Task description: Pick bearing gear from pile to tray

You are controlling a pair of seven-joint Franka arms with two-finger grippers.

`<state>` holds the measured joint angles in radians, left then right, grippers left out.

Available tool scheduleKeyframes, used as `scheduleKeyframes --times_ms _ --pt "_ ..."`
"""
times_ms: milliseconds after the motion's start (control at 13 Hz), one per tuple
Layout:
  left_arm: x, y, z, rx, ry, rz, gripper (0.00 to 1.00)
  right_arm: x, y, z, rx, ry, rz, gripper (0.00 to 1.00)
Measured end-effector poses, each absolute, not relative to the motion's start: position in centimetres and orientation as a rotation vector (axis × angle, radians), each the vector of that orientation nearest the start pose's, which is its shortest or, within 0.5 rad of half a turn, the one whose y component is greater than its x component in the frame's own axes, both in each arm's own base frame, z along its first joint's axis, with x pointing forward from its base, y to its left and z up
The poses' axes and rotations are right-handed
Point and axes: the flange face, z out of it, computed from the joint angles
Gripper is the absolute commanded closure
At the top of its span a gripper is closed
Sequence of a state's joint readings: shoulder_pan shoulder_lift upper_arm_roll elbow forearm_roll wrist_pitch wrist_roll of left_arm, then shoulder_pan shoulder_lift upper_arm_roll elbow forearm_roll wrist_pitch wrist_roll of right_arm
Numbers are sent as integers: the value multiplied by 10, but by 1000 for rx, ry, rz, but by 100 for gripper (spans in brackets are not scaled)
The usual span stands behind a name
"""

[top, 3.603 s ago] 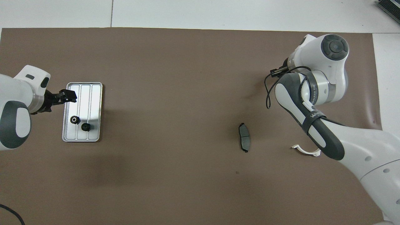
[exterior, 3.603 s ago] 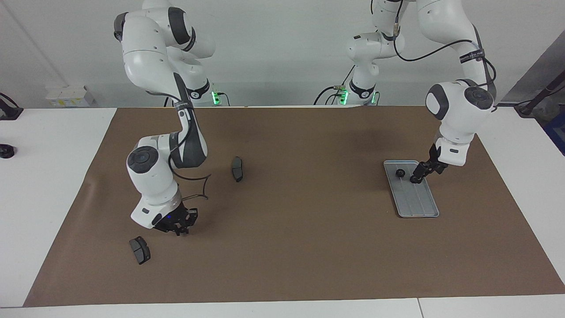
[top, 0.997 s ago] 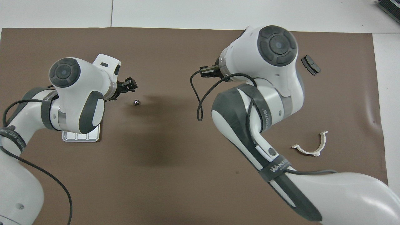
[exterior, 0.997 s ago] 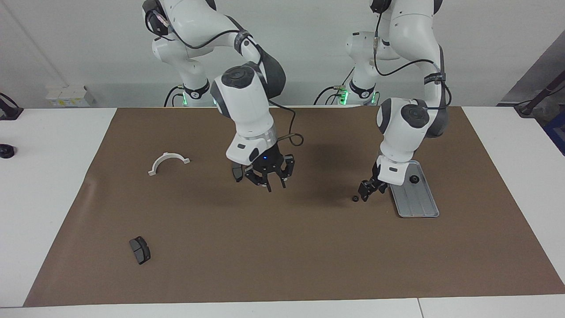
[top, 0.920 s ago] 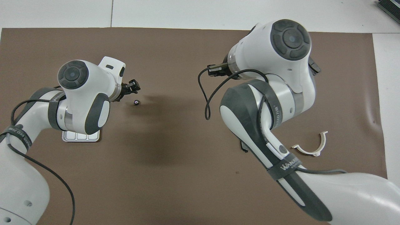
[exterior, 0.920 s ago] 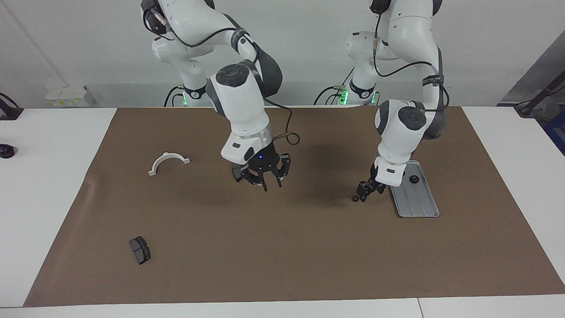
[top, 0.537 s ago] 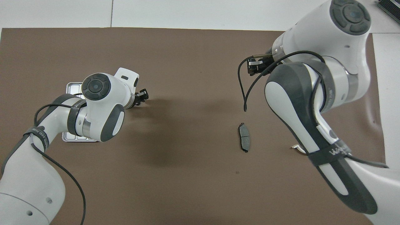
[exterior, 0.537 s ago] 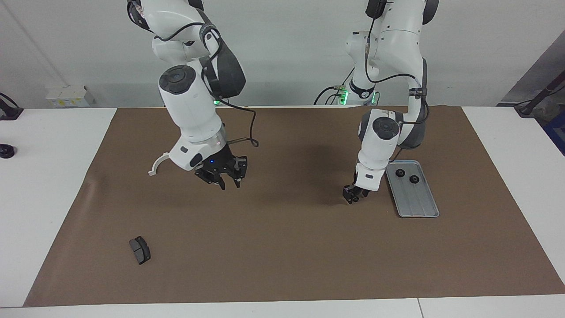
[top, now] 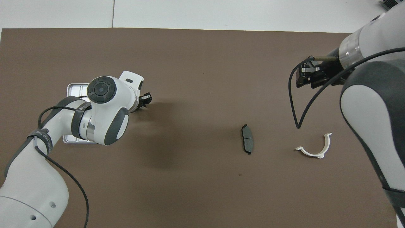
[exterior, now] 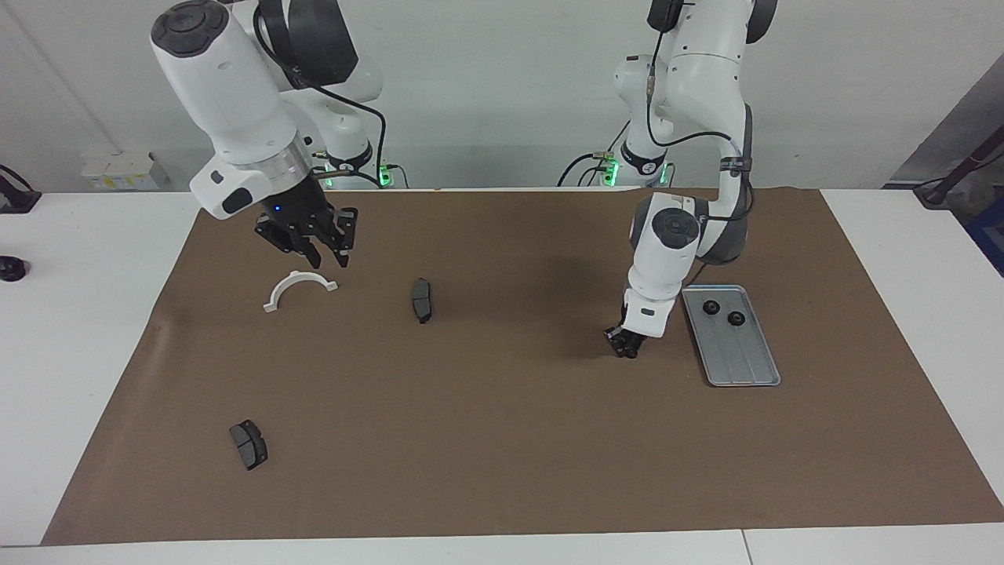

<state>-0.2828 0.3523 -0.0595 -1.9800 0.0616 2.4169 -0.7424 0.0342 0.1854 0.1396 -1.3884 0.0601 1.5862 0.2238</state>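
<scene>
Right gripper (exterior: 316, 249) now raised, splayed, high above the mat; left gripper (exterior: 625, 344) low beside tray (exterior: 741, 357), grip state unclear.

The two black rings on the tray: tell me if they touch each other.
Apart. In the facing view one black ring and the other black ring sit on the tray with a clear strip of bare metal between them.
</scene>
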Motion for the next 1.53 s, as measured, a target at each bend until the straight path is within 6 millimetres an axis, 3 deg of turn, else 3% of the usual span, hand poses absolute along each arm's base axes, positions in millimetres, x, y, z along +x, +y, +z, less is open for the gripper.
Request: scheduleKeyframes --times_ms 153,307,383,460,537,613,767,997,1150,1303,1380,1457,1533 --pt "583 -204 298 -3109 -565 -139 100 597 91 608 -3062 39 56 54" --pt "587 -199 304 -3098 -563 -149 100 592 80 608 -3066 -12 84 44" --pt "590 -194 314 -3091 -572 -151 100 589 76 609 -3067 -32 88 34" --pt "595 -182 333 -3083 -577 -159 100 586 70 609 -3069 -54 89 6" --pt "599 -162 356 -3077 -568 -168 100 584 64 609 -3070 -84 89 0" --pt "601 -137 377 -3072 -548 -172 100 583 59 609 -3070 -108 89 0" --pt "604 -79 402 -3066 -496 -179 100 582 58 610 -3069 -126 83 0" --pt "602 -12 391 -3070 -371 -148 100 583 66 610 -3072 -142 34 0" --pt "594 -2 369 -3080 -329 -164 100 582 70 604 -3074 -149 12 0" --pt "583 -8 340 -3091 -301 -198 100 574 75 595 -3077 -160 41 0" --pt "578 -10 328 -3095 -292 -203 67 570 74 589 -3078 -158 48 0" --pt "575 -11 319 -3098 -280 -198 27 566 73 582 -3079 -153 48 0" --pt "575 -12 314 -3100 -267 -195 0 562 73 576 -3080 -152 50 0"
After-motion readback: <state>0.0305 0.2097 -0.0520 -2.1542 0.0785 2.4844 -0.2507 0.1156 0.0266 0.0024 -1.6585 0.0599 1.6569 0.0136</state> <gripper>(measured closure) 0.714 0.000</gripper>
